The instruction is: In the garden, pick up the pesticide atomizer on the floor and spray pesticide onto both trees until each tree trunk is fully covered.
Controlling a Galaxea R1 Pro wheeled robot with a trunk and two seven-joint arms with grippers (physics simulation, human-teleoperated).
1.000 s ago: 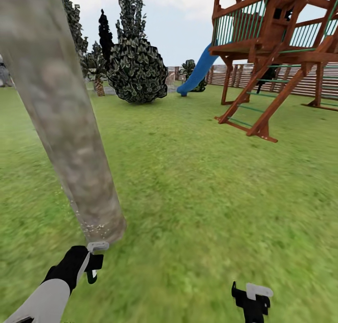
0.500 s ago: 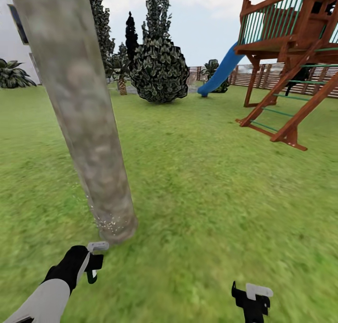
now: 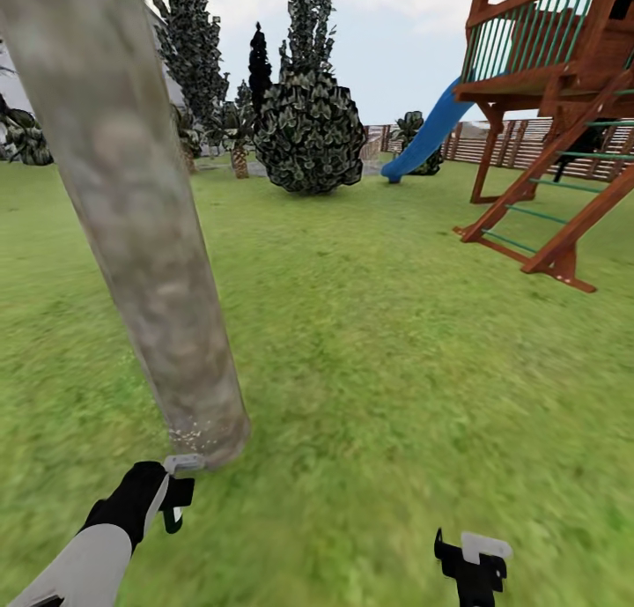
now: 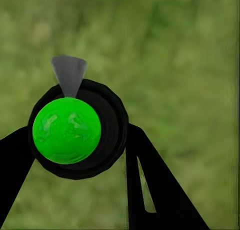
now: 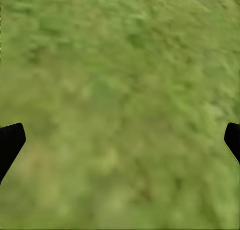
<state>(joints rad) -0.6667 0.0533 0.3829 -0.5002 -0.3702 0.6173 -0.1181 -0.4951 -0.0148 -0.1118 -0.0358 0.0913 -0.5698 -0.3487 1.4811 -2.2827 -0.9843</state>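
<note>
Far left: a thick mottled tree trunk [image 3: 141,237], rooted in the grass lawn [image 3: 379,351], with pale specks clinging low on the bark near its foot. Just beside that foot, the left gripper [image 3: 176,499], clamped around the pesticide atomizer [image 4: 67,130]. Seen from the left wrist as a dark round bottle with a bright green top, pinched between the two black fingers [image 4: 150,185], with a grey cone fanning out from its rim over the grass. Judged to be mid-spray, aimed at the base of the trunk.

Probably light and rigid, hardly fragile, yet smooth and round enough to twist or slide in a loose pinch. Best gripped across the body below the top, leaving the nozzle free and facing the bark.

Further back, toward the middle: a round leafy bush [image 3: 308,136]. Then a blue slide [image 3: 431,136], a wooden play tower [image 3: 555,105], and a slatted fence [image 3: 528,149] behind. Low on the right: the right gripper [image 3: 471,565], spread wide, carrying nothing, hanging over bare grass.
</note>
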